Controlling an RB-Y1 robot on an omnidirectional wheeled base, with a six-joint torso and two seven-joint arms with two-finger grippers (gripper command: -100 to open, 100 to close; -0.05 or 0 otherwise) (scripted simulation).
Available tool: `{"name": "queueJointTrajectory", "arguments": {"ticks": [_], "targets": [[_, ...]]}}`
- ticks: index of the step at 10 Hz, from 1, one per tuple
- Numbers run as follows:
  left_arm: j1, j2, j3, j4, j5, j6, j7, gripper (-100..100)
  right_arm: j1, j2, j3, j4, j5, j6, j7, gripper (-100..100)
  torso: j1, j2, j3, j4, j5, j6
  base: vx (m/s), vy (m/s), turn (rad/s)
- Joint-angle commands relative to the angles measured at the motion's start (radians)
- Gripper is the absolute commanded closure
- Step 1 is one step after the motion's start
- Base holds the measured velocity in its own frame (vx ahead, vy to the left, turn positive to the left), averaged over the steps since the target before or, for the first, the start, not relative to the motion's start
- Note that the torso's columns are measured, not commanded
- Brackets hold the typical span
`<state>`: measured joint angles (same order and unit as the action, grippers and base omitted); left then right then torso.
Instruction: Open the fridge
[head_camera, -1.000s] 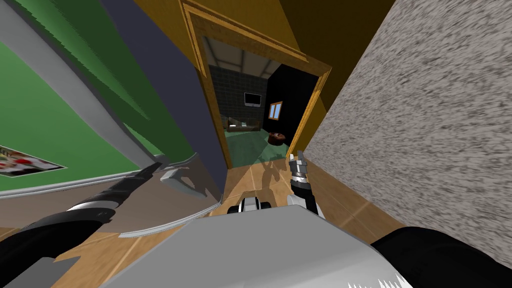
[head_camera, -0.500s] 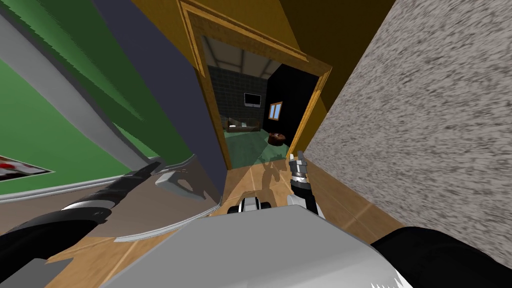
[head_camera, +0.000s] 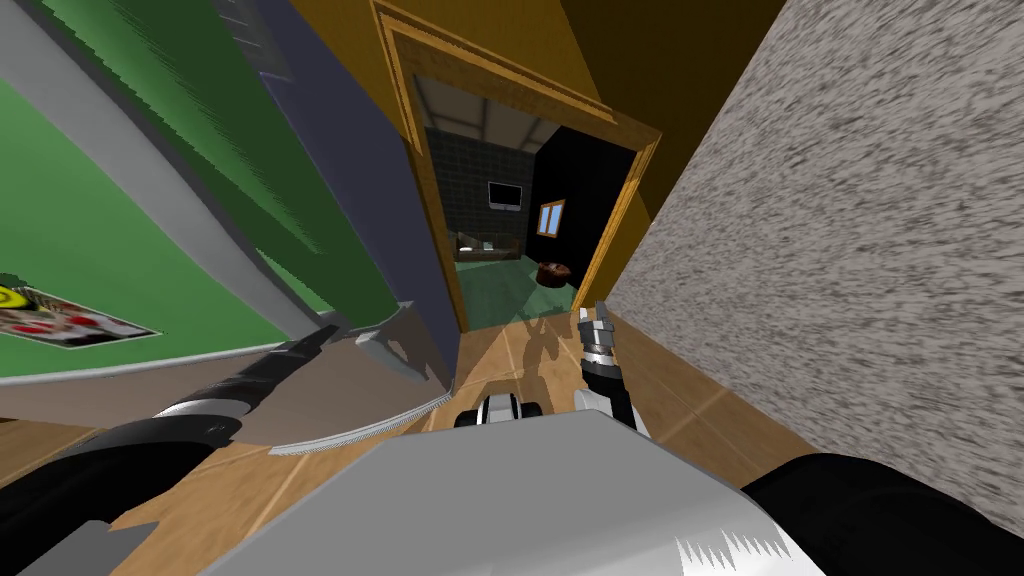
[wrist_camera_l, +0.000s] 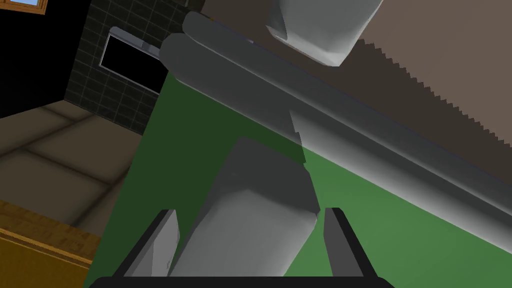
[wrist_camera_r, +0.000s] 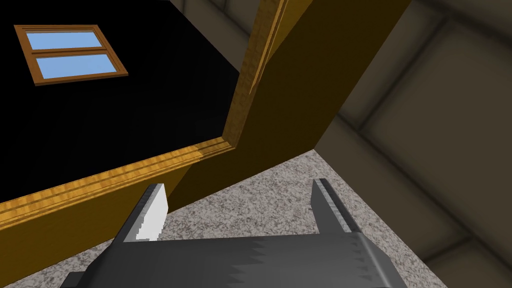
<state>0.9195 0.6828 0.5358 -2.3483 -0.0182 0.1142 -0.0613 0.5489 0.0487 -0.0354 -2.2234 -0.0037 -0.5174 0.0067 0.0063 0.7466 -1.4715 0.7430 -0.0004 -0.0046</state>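
**Head view:** green fridge door (head_camera: 90, 200) on the robot's left, printed sticker (head_camera: 65, 318) on it. Left hand (head_camera: 320, 337) at the lower end of the grey handle (head_camera: 215, 240). Right hand (head_camera: 597, 318) well apart, above the plank floor (head_camera: 690, 400). Speckled grey wall (head_camera: 850, 250) to the right. Wooden door frame (head_camera: 432, 200) ahead, with a black area (head_camera: 590, 200) beyond.

**Left wrist view:** fingers (wrist_camera_l: 167, 240) spread wide astride the handle's grey mounting block (wrist_camera_l: 250, 210), the green door's lower edge beyond.

**Right wrist view:** fingers (wrist_camera_r: 150, 215) wide, holding nothing, speckled wall and door frame beyond
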Motion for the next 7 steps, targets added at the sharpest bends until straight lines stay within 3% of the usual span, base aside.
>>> {"name": "queueJointTrajectory", "arguments": {"ticks": [1, 5, 6, 7], "targets": [[0.03, 0.026, -0.02, -0.043, 0.003, -0.047, 0.0, 100, 0.0, 0.0, 0.0, 0.0, 0.0, 0.0, 0.0, 0, 0.003, 0.0, -0.001, 0.001, -0.001, -0.001, -0.392, 0.227, -0.028], [0.083, 0.056, -0.071, -0.126, -0.003, -0.123, -0.01, 100, 0.0, 0.0, 0.0, 0.0, 0.0, 0.0, 0.0, 0, 0.002, -0.004, -0.005, 0.002, -0.003, -0.002, -0.378, 0.231, 0.002], [0.096, 0.064, -0.084, -0.147, -0.004, -0.142, -0.012, 100, 0.0, 0.0, 0.0, 0.0, 0.0, 0.0, 0.0, 0, -0.001, -0.006, -0.006, 0.002, -0.004, 0.0, -0.31, 0.209, 0.006], [0.094, 0.062, -0.088, -0.124, -0.007, -0.133, -0.016, 100, 0.0, 0.0, 0.0, 0.0, 0.0, 0.0, 0.0, 0, -0.006, -0.008, -0.007, 0.001, -0.005, 0.002, -0.142, 0.082, -0.013]]}}
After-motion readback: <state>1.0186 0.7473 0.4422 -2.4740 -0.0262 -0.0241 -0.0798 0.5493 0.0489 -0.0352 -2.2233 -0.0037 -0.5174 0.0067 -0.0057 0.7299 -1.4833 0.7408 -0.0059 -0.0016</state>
